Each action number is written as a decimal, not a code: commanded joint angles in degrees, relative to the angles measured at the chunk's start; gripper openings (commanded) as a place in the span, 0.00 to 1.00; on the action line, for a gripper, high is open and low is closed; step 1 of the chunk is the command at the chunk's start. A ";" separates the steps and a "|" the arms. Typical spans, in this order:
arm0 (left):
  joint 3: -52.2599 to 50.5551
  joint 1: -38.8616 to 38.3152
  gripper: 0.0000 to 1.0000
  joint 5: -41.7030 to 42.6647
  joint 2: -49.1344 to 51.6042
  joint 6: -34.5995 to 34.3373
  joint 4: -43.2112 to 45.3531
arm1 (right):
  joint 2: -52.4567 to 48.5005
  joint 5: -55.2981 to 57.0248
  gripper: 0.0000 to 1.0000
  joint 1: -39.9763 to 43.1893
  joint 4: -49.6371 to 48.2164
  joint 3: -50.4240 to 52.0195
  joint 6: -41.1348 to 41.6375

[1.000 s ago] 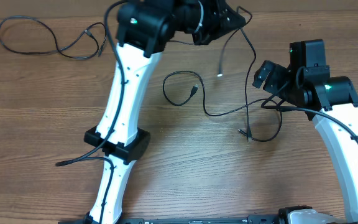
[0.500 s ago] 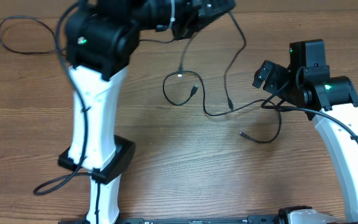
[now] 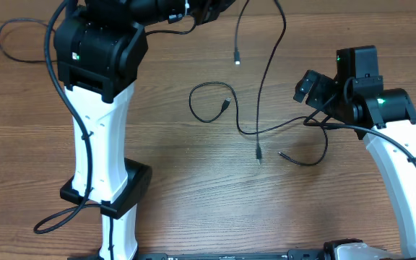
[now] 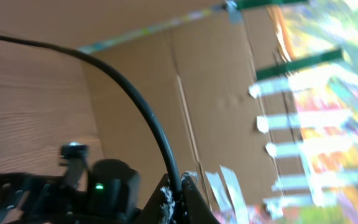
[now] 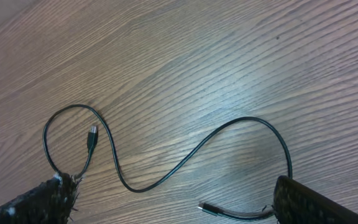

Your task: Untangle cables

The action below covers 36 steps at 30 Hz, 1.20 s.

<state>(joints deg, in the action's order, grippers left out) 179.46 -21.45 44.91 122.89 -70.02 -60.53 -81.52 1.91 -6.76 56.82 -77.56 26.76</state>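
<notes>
My left gripper (image 3: 219,6) is raised high at the far edge and is shut on one thin black cable (image 3: 269,65). In the left wrist view the cable (image 4: 148,118) is pinched between the fingers (image 4: 179,186). Its two plug ends hang down, one short (image 3: 235,58) and one long (image 3: 258,154). A second cable (image 3: 226,103) lies on the table in a loop and runs under my right gripper (image 3: 305,90), which is open. In the right wrist view this cable (image 5: 166,180) lies between the spread fingers (image 5: 185,208). A third cable (image 3: 1,40) lies at the far left.
The left arm's white column (image 3: 100,137) stands over the left half of the table, with its thick black wire (image 3: 56,217) looping near the front. The right arm (image 3: 403,159) fills the right side. Cardboard (image 4: 222,93) shows beyond the table.
My left arm has swung left and risen with the cable in its grip, and the cable's hanging ends have swung across the table. The right arm and the looped cable have not moved.
</notes>
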 commanded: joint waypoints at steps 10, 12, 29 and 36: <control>0.55 15.23 0.04 -7.85 -0.76 -0.68 -14.27 | 0.11 0.59 1.00 0.13 -0.09 -0.07 -0.17; 0.55 17.51 0.04 -7.85 -0.76 0.39 -17.05 | 0.11 0.59 1.00 0.13 -0.09 -0.07 -0.17; -0.39 28.35 0.04 -20.44 -0.72 22.21 -36.26 | 0.11 0.59 1.00 0.13 -0.09 -0.07 -0.17; -3.80 28.52 0.04 -19.50 -0.66 25.51 -35.91 | 0.11 0.59 1.00 0.13 -0.09 -0.07 -0.17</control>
<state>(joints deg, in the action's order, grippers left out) 177.31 7.18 24.34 122.89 -48.73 -96.68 -81.52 1.89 -6.76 56.82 -77.56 26.74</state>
